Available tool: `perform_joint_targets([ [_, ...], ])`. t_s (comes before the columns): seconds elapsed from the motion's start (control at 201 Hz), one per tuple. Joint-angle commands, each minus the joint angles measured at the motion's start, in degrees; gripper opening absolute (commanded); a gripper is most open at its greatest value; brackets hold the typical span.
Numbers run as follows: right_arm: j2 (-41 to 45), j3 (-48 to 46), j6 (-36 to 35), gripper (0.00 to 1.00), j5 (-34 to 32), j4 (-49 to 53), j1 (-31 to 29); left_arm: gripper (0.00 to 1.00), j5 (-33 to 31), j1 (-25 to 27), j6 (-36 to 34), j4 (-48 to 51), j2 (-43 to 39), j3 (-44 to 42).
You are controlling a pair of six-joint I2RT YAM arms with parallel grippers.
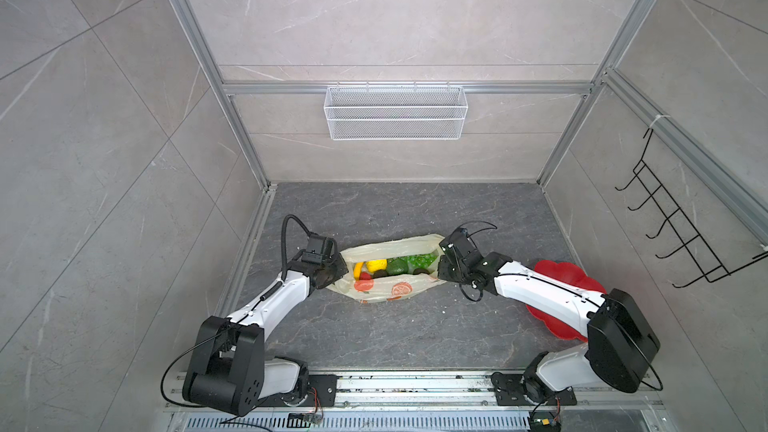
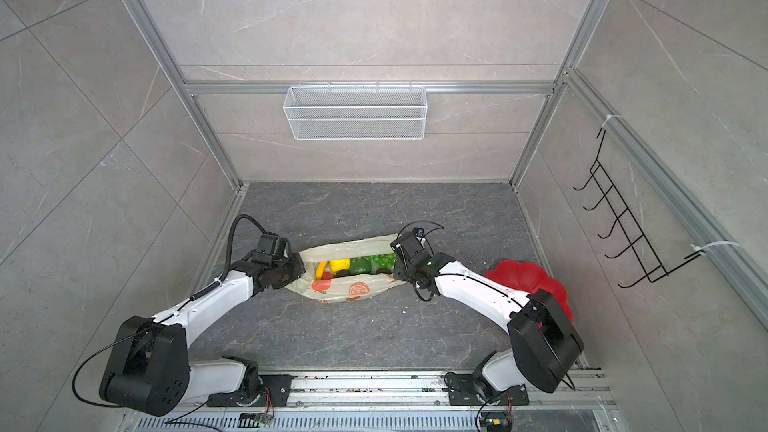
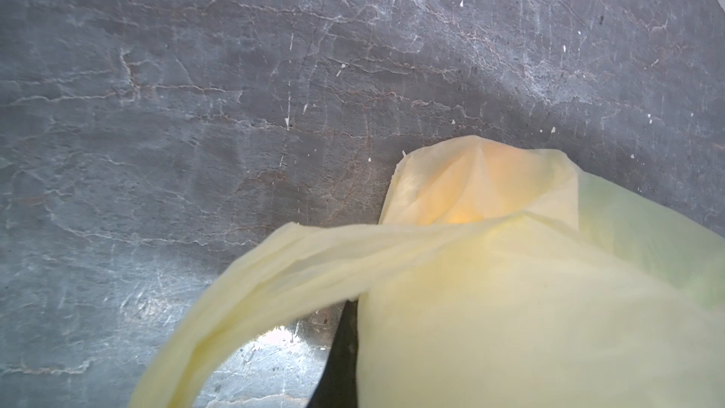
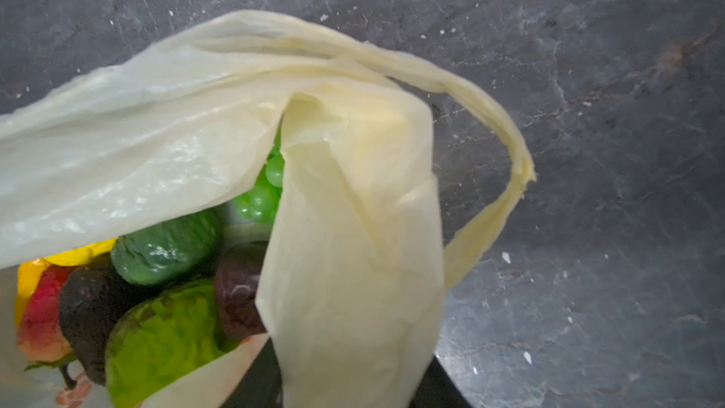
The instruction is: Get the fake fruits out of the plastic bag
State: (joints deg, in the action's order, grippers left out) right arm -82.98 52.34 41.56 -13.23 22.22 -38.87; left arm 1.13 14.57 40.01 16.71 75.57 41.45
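L fingers (image 1: 340,271) shut, seemingly pinching plastic bag (image 1: 415,282) end; R fingers (image 1: 441,270) at opposite rim, grip can't tell. Hold mouth taut, lift grape bunch (image 1: 419,260) w/o snagging film.

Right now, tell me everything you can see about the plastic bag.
The plastic bag is thin, crinkly, translucent cream-yellow film with orange-red fruit prints on its near wall and a loop handle at each end. It lies on the dark tabletop. Its mouth is stretched open between the left gripper, shut on one end, and the right gripper at the other, where film runs between the jaws. The fake fruits sit inside.
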Motion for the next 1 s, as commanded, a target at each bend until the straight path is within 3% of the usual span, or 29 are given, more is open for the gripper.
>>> perform_joint_targets([
  [0.0,4.55,-6.21,0.59,0.08,-1.52,-4.70,2.24,0.00,-0.36,-4.19,2.26,-1.33,0.72,-1.33],
  [0.025,5.59,-7.97,0.46,0.00,-0.01,-6.12,3.69,0.00,0.68,-5.53,2.78,-2.34,0.65,-1.89],
  [0.134,9.87,-17.51,-0.64,0.00,10.65,-17.69,11.33,0.00,6.85,-12.22,5.34,-7.82,0.54,-4.95],
  [0.229,10.15,-21.98,-1.07,0.00,19.26,-27.38,13.88,0.00,11.24,-14.83,6.80,-12.54,1.41,-5.73],
  [0.349,7.89,-24.22,0.93,0.00,25.46,-36.83,13.96,0.00,14.41,-13.24,6.02,-14.40,3.64,-2.87],
  [0.453,6.28,-24.28,2.72,0.00,26.11,-40.91,12.29,0.00,9.87,-7.08,2.32,-9.77,3.75,1.85],
  [0.652,6.94,-22.53,1.41,0.00,20.29,-36.78,5.83,0.22,7.32,-4.70,-0.89,-5.11,5.68,6.14],
  [0.712,7.60,-22.38,1.03,0.00,17.63,-34.44,3.91,0.33,5.80,-4.68,-1.66,-2.78,5.98,7.36],
  [0.881,9.97,-24.04,0.93,0.00,14.43,-31.67,1.47,0.69,-2.04,-3.43,-1.78,6.67,2.30,9.39],
  [0.991,10.56,-24.66,1.24,0.00,13.25,-31.19,-0.44,0.79,-9.21,-0.72,-0.76,14.53,-1.33,11.07],
])
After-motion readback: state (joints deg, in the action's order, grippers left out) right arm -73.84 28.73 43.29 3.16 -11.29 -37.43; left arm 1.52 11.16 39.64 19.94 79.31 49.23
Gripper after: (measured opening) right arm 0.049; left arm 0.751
